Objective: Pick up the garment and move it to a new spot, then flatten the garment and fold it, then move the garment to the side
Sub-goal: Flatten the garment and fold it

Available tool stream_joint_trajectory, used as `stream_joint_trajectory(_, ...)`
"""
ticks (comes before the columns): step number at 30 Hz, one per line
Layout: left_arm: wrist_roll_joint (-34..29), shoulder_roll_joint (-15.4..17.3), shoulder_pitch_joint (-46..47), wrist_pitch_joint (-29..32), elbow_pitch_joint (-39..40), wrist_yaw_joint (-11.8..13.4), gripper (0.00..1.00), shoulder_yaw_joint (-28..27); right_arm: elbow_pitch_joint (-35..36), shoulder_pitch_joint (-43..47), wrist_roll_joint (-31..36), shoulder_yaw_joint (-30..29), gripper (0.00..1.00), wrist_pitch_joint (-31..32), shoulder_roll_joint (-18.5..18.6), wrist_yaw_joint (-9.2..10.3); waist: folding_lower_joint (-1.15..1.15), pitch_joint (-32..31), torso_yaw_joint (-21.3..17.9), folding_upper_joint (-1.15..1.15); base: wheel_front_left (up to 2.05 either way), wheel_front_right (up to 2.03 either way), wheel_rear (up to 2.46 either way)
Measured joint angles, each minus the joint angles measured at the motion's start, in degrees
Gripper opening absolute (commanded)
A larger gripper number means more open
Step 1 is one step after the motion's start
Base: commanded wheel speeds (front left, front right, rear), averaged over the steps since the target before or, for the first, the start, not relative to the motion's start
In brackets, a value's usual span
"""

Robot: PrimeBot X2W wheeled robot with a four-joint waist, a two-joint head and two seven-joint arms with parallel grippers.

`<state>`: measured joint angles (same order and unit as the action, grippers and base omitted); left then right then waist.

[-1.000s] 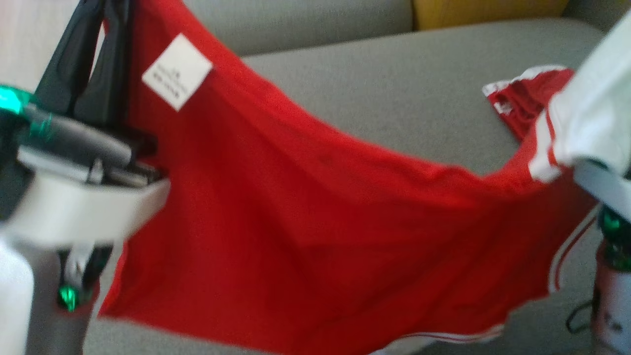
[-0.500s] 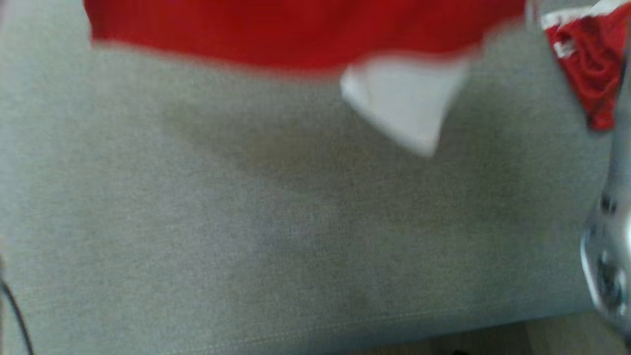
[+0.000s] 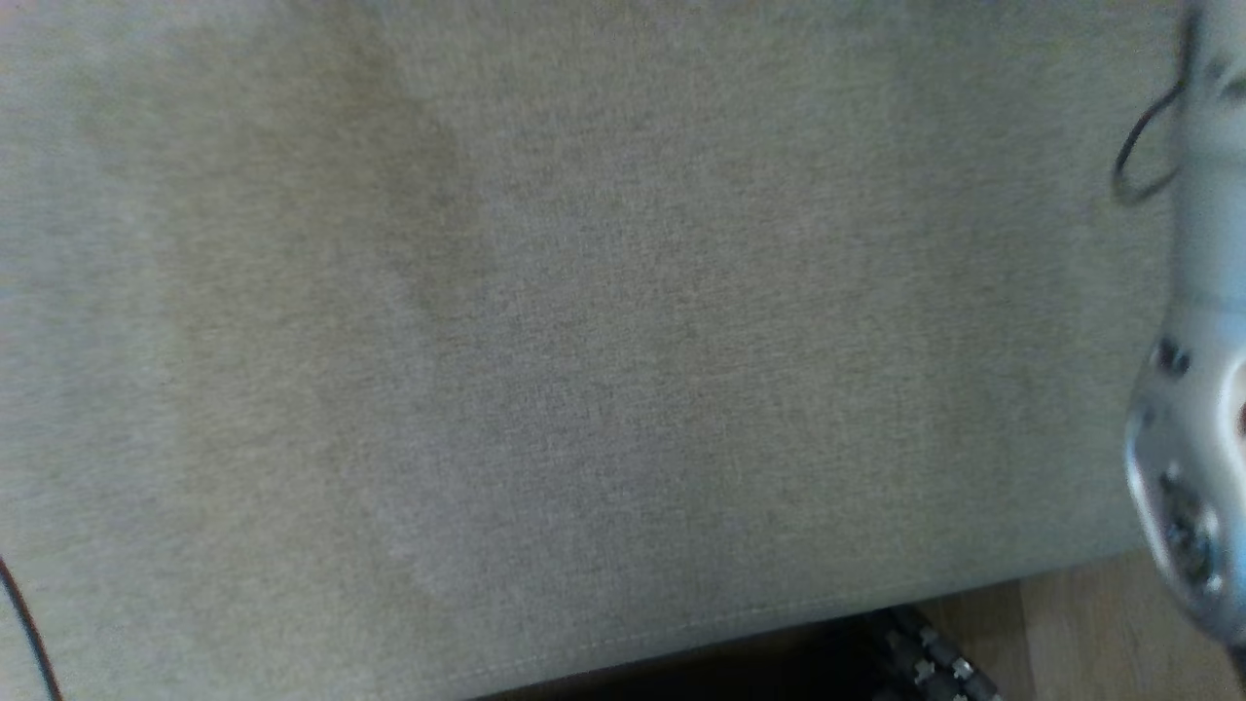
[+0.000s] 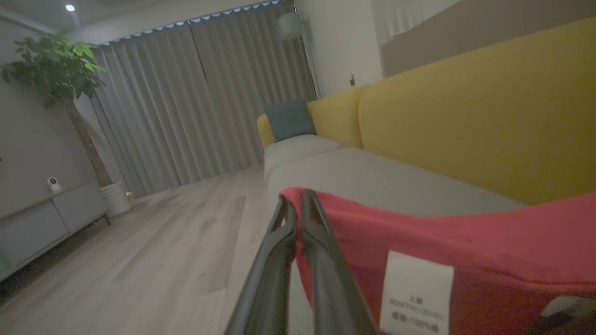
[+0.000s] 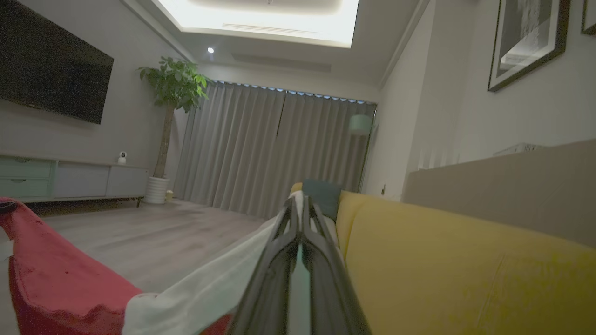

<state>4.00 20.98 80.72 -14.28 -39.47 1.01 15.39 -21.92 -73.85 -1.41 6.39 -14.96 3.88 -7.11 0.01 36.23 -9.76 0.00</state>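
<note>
Garment (image 4: 465, 232) stays gripped; head camera now faces sofa (image 3: 584, 341).

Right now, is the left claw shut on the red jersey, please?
Yes, the left claw pinches the red jersey at its edge with fingers together.

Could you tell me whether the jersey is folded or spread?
Spread: the jersey hangs between the left gripper, pinching its red edge, and the right gripper, pinching its white sleeve.
</note>
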Motion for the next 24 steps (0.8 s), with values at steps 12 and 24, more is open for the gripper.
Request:
stream_joint_trajectory(12, 6.11, -3.11, -10.19, -0.43, 4.23, -2.70, 0.00, -4.12, 7.81, 12.72, -4.69, -0.67, 0.00, 0.01, 0.00, 0.00, -0.01, 4.07, 0.84, 0.00, 0.00, 0.00, 0.00)
stream_joint_trajectory(24, 12.20, -4.70, -32.99, -0.43, 15.43, -6.04, 0.00, -9.20, 14.99, 37.45, -11.39, -2.74, 0.00, 0.01, -0.11, 0.00, -0.01, -3.47, 2.61, 0.00, 0.00, 0.00, 0.00)
